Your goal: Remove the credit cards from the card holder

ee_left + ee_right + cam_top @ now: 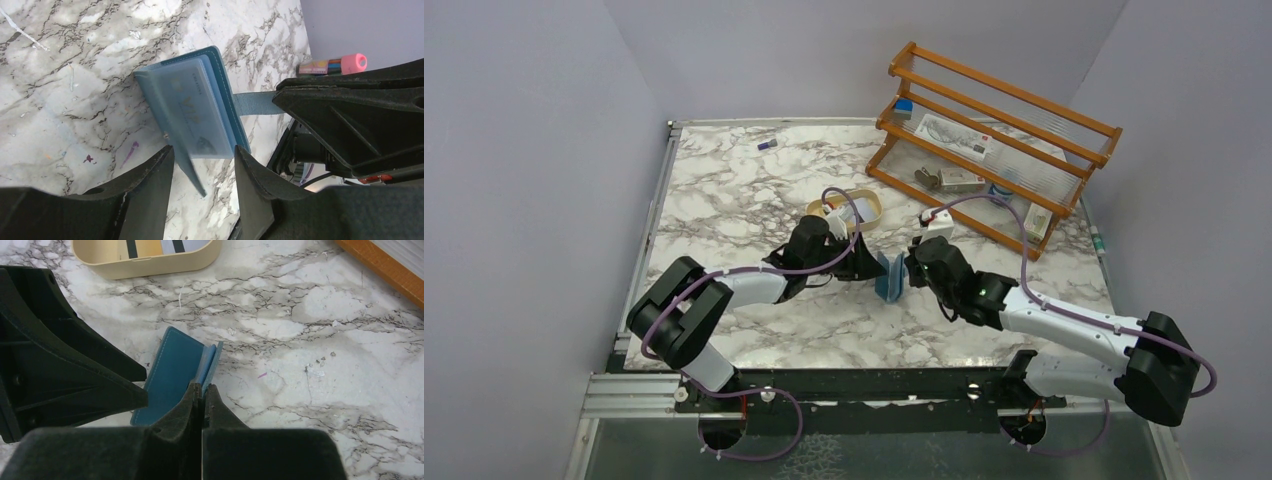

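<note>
The teal-blue card holder (889, 277) hangs open above the marble between my two grippers. In the left wrist view its lighter inside (150, 95) shows a clear sleeve with a grey-blue credit card (192, 107) marked VIP. My left gripper (202, 155) is open, and the holder's lower edge and a loose flap (192, 175) reach between its fingertips without being pinched. My right gripper (201, 387) is shut on the holder's snap tab (252, 102). Other credit cards (150, 246), yellow and dark-striped, lie in the tan tray.
The tan oval tray (854, 208) sits just behind the grippers. An orange wooden rack (994, 140) with small items fills the back right. A white box (939, 222) lies on the rack. A pink-capped marker (335, 65) lies at the table's right edge.
</note>
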Controlling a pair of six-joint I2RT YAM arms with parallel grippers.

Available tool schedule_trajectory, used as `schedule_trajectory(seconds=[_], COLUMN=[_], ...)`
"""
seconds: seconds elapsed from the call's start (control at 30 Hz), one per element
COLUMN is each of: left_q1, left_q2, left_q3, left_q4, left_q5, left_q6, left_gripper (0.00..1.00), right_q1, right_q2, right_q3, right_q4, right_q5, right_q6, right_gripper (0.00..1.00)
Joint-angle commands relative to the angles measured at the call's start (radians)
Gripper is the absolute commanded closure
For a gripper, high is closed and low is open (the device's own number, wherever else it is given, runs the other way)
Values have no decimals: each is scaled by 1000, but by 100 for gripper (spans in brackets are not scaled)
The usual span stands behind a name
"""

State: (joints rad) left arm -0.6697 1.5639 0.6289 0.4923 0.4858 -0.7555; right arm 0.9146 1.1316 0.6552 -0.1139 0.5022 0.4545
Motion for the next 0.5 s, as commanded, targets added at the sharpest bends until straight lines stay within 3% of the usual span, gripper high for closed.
schedule_trajectory(seconds=[0.0, 0.47], left_q1=[-3, -4], left_q2=[-26, 96], left_q3=[28, 32], left_q4=[16, 1], left_q5=[19, 6], left_q6=[-1, -10], left_gripper=[50, 48], right_q1=[-3, -3], right_q2=[5, 10], right_q3=[33, 22], right_q4=[-4, 0], right_q5=[-9, -10], right_q6=[-11, -10], right_gripper=[99, 99])
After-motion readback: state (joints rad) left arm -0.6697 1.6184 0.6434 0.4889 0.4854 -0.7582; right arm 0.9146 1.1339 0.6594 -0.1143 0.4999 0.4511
